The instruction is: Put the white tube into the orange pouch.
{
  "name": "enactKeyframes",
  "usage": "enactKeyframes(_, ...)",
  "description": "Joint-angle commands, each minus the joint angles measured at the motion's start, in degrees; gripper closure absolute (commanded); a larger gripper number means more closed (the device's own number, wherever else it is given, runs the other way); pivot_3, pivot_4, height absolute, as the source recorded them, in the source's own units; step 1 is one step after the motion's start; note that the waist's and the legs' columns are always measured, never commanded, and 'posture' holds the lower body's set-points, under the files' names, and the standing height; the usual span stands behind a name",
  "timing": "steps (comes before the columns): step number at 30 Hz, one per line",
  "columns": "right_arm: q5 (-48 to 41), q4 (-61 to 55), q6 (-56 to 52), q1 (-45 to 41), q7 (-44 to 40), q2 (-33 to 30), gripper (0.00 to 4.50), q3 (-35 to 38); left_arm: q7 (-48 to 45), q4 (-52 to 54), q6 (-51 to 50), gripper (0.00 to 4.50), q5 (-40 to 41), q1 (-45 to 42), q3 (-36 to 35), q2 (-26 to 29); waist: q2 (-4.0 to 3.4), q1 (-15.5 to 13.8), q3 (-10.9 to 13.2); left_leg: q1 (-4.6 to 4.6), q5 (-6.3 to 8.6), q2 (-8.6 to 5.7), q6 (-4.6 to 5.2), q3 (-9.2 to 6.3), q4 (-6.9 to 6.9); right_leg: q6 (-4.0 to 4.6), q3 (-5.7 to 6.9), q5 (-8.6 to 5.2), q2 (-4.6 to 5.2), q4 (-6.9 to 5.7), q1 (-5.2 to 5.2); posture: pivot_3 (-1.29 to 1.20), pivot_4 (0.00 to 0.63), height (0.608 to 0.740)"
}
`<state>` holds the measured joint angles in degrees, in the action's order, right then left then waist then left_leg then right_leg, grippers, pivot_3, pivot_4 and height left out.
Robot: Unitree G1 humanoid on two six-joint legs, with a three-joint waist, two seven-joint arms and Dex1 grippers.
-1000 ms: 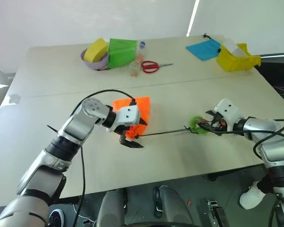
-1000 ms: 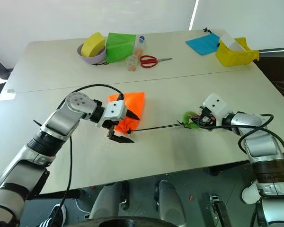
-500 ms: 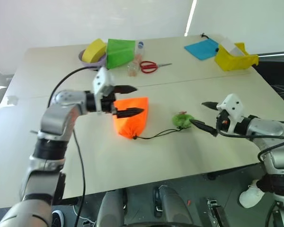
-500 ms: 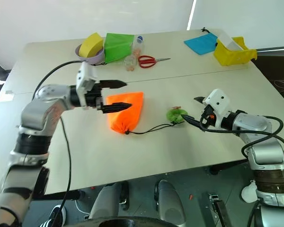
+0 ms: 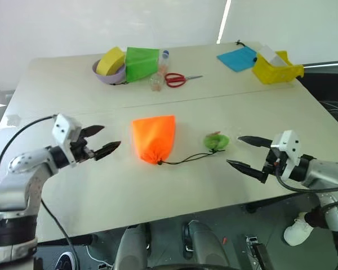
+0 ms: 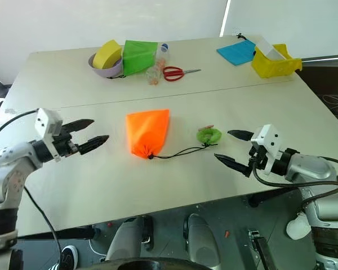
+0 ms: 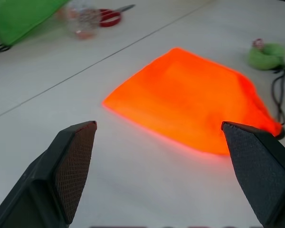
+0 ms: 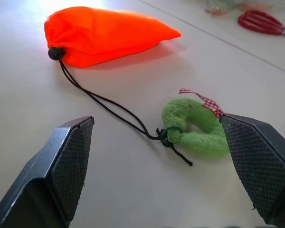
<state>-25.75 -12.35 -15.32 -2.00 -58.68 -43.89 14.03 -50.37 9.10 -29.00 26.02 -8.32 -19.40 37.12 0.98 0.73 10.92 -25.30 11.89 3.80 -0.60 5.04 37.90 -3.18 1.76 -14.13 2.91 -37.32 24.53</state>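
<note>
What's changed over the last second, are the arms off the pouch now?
Yes. The left gripper let go of the orange pouch and swung out to its left; the right gripper released the green tuft and drew back. Both are open. The cord went slack. The pouch stayed cinched on the table.

The orange pouch (image 5: 153, 138) is laid flat at the frame's centre, its mouth cinched shut by a black bead. A thin black cord (image 5: 186, 160) is trailed rightward to a green fuzzy ring (image 5: 216, 141).
</note>
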Motion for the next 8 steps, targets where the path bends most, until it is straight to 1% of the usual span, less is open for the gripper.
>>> enactKeyframes(1,1.2,0.8,3.2,0.7,-1.8,-0.6,0.07,-0.8,2.4,0.4,3.1,0.00,0.7,2.5,-3.1,-1.0,-0.02,-0.1,0.0,0.00,0.00,0.00,-0.01,0.00,-0.03,0.05,0.00,0.03,0.03,0.03,0.02,0.00,0.150,0.740)
enactKeyframes(5,3.6,2.9,5.6,0.8,-2.5,-0.4,0.07,-3.2,5.3,-0.6,5.3,0.00,0.3,3.9,-4.1,-2.5,-0.01,-0.1,0.0,0.00,0.01,-0.02,-0.01,0.03,-0.22,0.11,0.07,0.06,0.18,0.21,0.22,0.00,0.150,0.740)
enactKeyframes(8,4.9,4.3,7.1,0.0,-3.0,-0.4,0.07,-4.8,6.5,-3.3,9.7,0.00,-0.6,4.7,-5.2,-3.2,0.00,-0.1,0.0,0.01,0.00,-0.10,0.00,0.39,-0.50,0.19,0.18,0.11,0.53,0.23,0.19,0.00,0.150,0.740)
